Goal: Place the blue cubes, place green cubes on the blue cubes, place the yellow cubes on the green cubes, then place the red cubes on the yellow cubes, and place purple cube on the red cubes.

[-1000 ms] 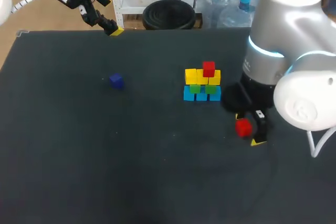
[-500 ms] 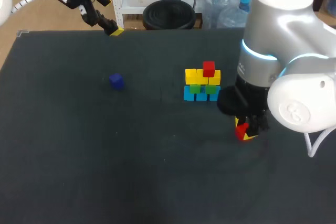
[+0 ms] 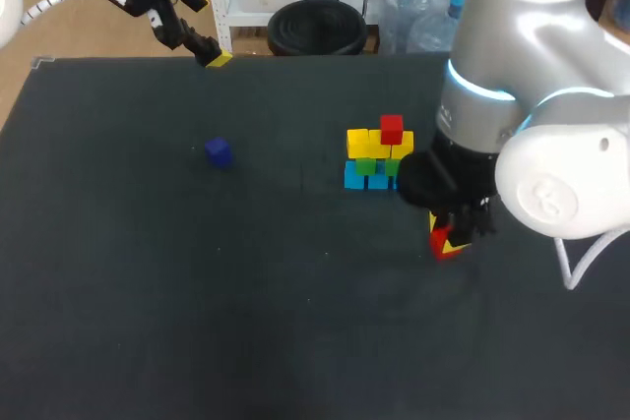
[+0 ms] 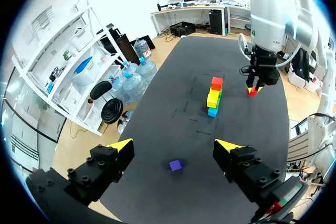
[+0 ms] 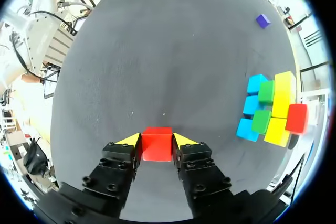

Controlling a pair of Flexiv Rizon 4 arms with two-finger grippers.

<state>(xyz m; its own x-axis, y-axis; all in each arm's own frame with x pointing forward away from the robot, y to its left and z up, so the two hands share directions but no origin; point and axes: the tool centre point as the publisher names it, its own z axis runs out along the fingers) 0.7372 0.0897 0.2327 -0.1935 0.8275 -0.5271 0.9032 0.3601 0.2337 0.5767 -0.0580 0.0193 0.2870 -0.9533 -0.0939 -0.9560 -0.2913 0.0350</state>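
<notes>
Red cube (image 3: 445,241) pinched in right gripper (image 5: 157,142), centre-right of head view; stack (image 3: 379,156) close up-left, right arm nearer. Left gripper (image 4: 174,145) spread, far upper left.

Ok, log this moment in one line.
right jaws: shut on second red cube | left jaws: open, empty | stack: first red cube on top | purple cube: apart, unstacked

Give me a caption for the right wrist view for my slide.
Right tool shut on a red cube, the unfinished cube stack beside it and the purple cube far ahead.
</notes>
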